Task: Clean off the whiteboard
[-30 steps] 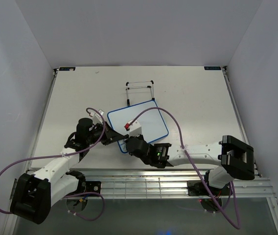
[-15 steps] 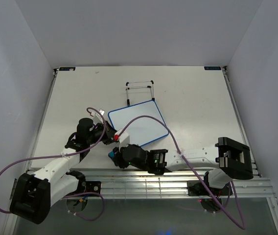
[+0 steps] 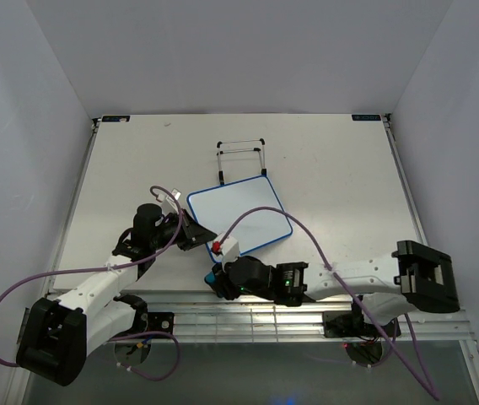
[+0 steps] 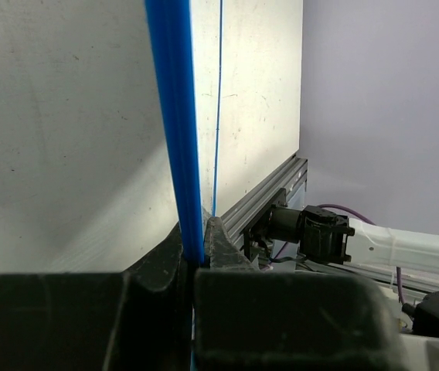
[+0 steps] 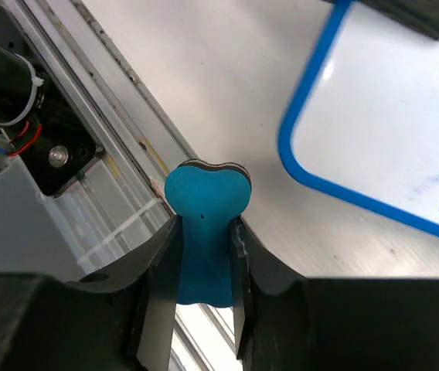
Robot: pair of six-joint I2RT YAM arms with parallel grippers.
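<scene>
Left pincer (image 4: 194, 241) closed on the thin blue frame of the small flat white whiteboard (image 3: 241, 213), likely pinning it against sliding. Right pincer (image 5: 202, 232) grips blue bone-shaped eraser (image 5: 204, 202) by its waist, wiping end free; board just beyond it.

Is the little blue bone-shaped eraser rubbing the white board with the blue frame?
No, the right gripper holds the blue bone-shaped eraser beside the blue-framed whiteboard, over the table.
</scene>
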